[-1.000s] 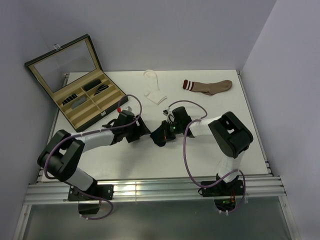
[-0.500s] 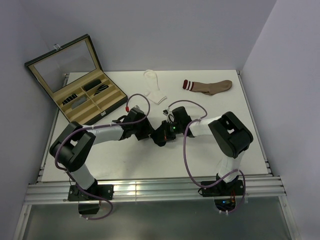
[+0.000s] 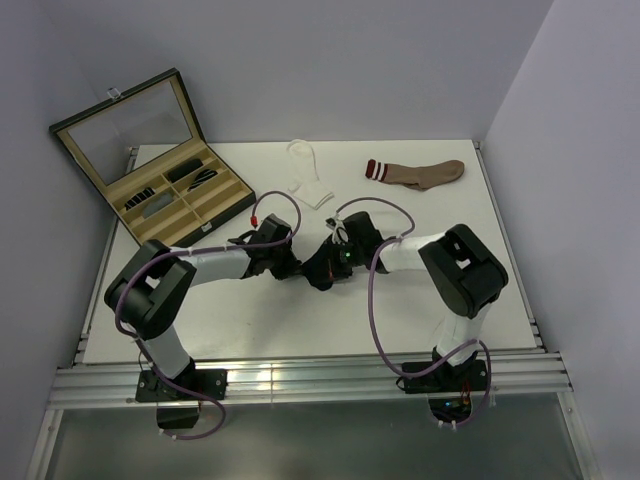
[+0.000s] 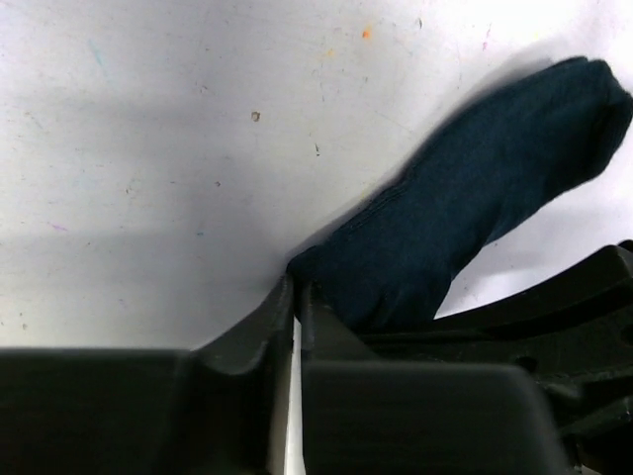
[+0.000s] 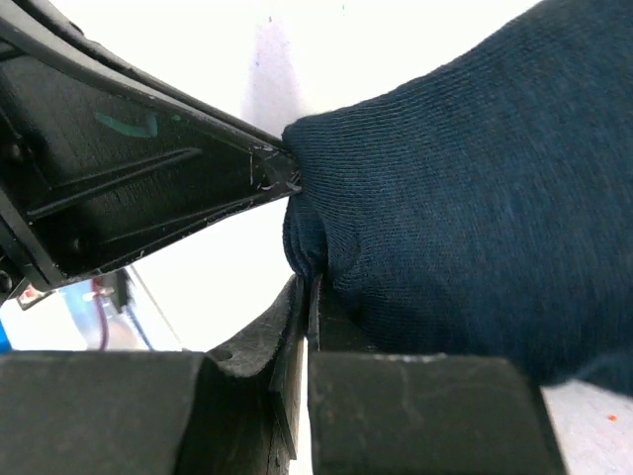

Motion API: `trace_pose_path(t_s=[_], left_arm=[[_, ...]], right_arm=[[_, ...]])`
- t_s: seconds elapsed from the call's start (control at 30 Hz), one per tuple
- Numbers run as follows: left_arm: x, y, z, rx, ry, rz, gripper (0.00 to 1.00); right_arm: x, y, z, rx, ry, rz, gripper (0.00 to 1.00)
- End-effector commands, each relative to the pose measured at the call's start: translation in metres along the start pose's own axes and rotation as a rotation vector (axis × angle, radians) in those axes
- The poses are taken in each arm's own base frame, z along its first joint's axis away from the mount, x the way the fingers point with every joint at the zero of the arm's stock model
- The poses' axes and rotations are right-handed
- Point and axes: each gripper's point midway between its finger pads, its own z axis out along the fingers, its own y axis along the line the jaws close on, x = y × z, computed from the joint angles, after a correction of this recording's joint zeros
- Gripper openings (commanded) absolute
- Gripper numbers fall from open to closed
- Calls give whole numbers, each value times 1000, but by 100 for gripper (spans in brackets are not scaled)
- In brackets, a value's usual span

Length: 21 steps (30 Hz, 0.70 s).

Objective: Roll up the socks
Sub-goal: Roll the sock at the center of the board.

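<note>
Pinching the navy sock's [image 4: 475,208] end in the closed left gripper [image 4: 295,297], lower centre, long axis running upper right. Gripping the same end with the right gripper [image 5: 307,297] just beside. Leaving the white sock [image 3: 310,182] farther back.

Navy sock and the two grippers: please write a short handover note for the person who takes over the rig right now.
Left gripper: shut on the edge of the navy sock.
Right gripper: shut on another part of the same sock, close beside the left one.
Navy sock: near the middle of the table, between the two grippers; it does not look like a finished roll.
White sock and brown sock: lying flat at the far side, untouched.
Done: no sock is rolled yet.
Left: roll the navy sock, then the other two.
</note>
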Motion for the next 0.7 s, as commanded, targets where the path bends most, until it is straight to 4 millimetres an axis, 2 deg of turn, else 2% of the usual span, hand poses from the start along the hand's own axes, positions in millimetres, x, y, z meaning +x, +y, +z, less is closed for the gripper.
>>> trace_pose_path(t_s=[0.0, 0.17, 0.23, 0.33, 0.37, 0.4, 0.47, 0.57, 0.67], left_arm=[[9, 25, 5, -102, 19, 12, 2], [0, 25, 1, -112, -29, 11, 0], [-2, 25, -2, -115, -39, 12, 0], [-4, 25, -7, -119, -50, 14, 0], [-6, 26, -8, -123, -58, 14, 0], [-7, 25, -10, -122, -62, 16, 0], [-8, 25, -12, -128, -67, 18, 0], [-8, 28, -15, -138, -69, 15, 0], [-9, 28, -17, -138, -76, 12, 0]], right_arm=[[-24, 14, -8, 46, -68, -110, 0], [-18, 17, -4, 111, -63, -201, 2], [-19, 19, -4, 143, -80, -251, 7], [-20, 26, -6, 190, -108, -324, 20], [-21, 26, -7, 209, -120, -341, 28], [-18, 30, -7, 220, -124, -377, 31], [-25, 35, -15, 250, -184, -422, 42], [-29, 42, -26, 286, -267, -489, 54], [-25, 48, -29, 311, -308, -576, 57]])
